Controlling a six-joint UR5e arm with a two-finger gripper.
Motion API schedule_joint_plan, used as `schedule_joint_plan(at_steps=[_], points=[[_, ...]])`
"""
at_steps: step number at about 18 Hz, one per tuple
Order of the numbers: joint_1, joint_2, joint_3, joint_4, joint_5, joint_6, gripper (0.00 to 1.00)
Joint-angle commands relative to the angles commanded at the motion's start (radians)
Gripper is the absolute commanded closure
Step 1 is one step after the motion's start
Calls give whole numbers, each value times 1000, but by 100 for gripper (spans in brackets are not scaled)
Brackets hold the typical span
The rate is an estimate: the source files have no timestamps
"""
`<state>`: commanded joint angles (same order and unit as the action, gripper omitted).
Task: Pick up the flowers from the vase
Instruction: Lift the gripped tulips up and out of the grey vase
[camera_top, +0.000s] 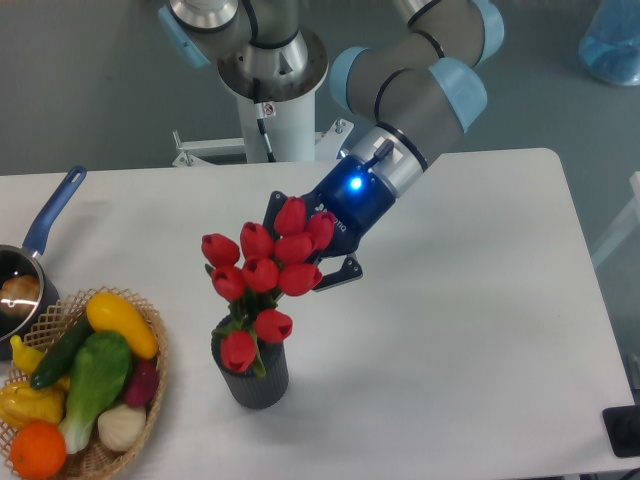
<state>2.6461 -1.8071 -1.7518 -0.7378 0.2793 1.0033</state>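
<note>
White table (480, 330) under a grey floor background is what I see, with one arm coming down from 12 o'clock. I count one bunch of flowers (268, 272) with about nine red buds, one dark ribbed vase (258, 375), one wicker basket (150, 400) of vegetables at 8 o'clock and one blue-handled saucepan (40, 235) at 9 o'clock, cut by the left edge. From the vase toward 3 o'clock the table surface is bare up to its right edge, and the basket is near the vase on the other side. My gripper (322, 262) is behind the buds at the bunch's upper right; the buds hide part of its fingers, so I cannot tell if they clamp. The lowest buds sit at the vase mouth. The bunch's long axis leans from the vase toward 1 o'clock.
</note>
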Motion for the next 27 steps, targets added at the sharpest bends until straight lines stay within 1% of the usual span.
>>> schedule_joint_plan(at_steps=[3, 7, 10, 13, 27], points=[[5, 6, 2, 0, -20, -6, 68], [26, 15, 2, -2, -80, -6, 68], [40, 25, 2, -2, -87, -12, 68], [61, 26, 2, -2, -143, -28, 68], [87, 32, 12, -3, -167, -29, 68]])
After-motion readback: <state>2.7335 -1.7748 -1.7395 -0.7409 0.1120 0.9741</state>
